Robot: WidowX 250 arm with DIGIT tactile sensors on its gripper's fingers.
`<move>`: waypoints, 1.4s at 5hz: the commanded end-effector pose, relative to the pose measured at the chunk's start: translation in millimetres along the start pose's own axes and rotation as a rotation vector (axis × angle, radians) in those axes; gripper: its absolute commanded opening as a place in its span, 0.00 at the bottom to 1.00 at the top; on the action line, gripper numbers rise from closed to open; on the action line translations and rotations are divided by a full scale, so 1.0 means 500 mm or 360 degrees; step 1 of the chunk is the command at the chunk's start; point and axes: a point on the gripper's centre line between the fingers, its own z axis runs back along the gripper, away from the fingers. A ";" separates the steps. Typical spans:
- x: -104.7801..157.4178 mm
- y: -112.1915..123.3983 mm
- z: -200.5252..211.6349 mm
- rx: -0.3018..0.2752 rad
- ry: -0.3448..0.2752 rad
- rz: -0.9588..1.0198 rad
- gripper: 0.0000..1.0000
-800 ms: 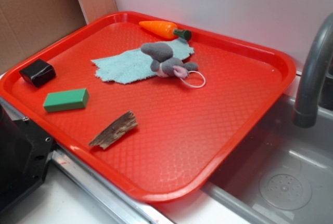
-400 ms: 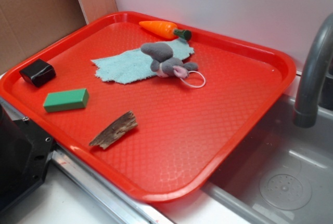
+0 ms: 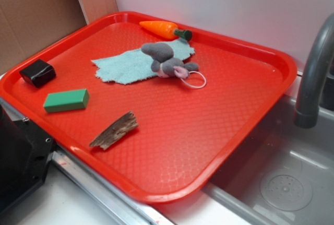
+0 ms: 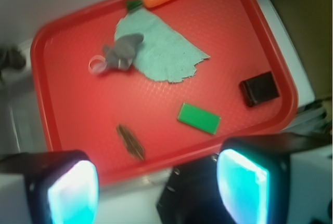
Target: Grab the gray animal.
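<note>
From the exterior view, the gray animal (image 3: 168, 62) lies on the red tray (image 3: 245, 110), half on a teal cloth (image 3: 130, 66), just short of the carrot (image 3: 163, 28). It looks soft and light.

In the wrist view, my end effector (image 4: 156, 182) hangs spread wide and empty, well apart from the gray animal (image 4: 122, 52); I judge the plump body the best hold, not the cord loop.

A red tray (image 3: 250, 52) holds a blue cloth (image 3: 122, 66), a toy carrot (image 3: 162, 28), a green block (image 3: 66, 100), a black box (image 3: 37, 72) and a brown stick (image 3: 114, 130).
</note>
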 end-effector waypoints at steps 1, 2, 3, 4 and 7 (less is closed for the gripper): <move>0.083 0.005 -0.076 -0.0059 -0.0224 0.0579 1.00; 0.119 -0.002 -0.122 -0.0078 -0.0289 0.0700 1.00; 0.148 -0.011 -0.173 -0.0067 -0.0305 0.0734 1.00; 0.187 -0.035 -0.256 -0.0073 -0.0309 0.0709 1.00; 0.208 -0.076 -0.392 -0.0055 -0.0119 0.0539 1.00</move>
